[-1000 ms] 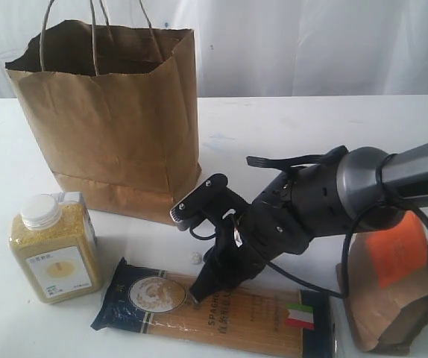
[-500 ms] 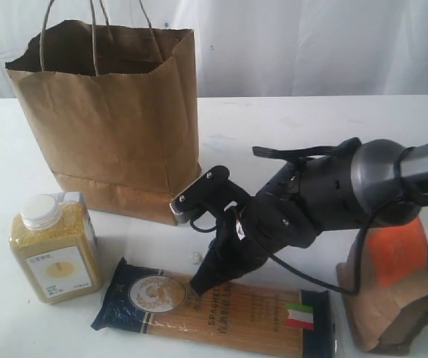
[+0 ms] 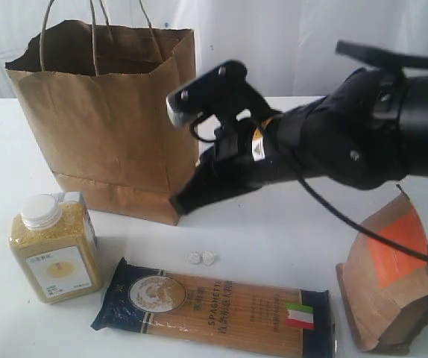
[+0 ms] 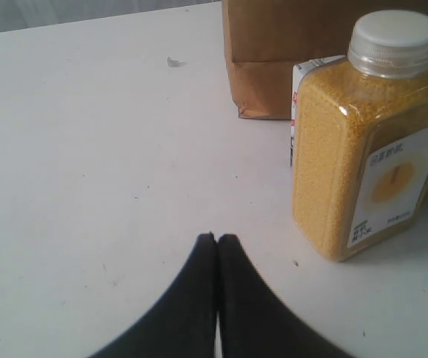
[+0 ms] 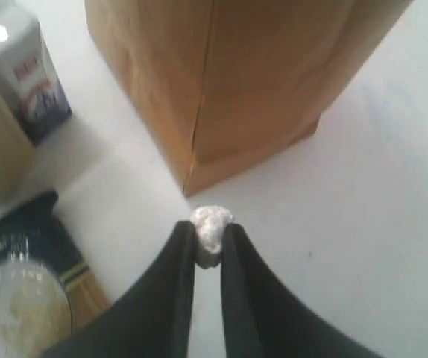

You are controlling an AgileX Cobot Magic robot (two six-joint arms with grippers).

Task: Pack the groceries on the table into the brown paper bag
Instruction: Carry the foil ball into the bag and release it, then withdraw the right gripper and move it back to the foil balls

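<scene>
Right gripper (image 5: 210,236), nearly closed, pinches a small white lump (image 5: 212,220), left gripper (image 4: 217,240) closed and empty; spaghetti packet (image 3: 214,304) lies flat on table (image 3: 274,231) before paper bag (image 3: 109,119), probably light, brittle and slick, so grip mid-length.

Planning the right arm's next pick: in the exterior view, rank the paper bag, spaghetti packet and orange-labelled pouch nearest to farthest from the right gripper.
1. brown paper bag, just left of the right gripper.
2. spaghetti packet, front edge.
3. orange-labelled pouch, far right.

paper bag (image 3: 109,127): creased, matt | spaghetti packet (image 3: 221,309): glossy plastic | table (image 3: 296,239): smooth
</scene>
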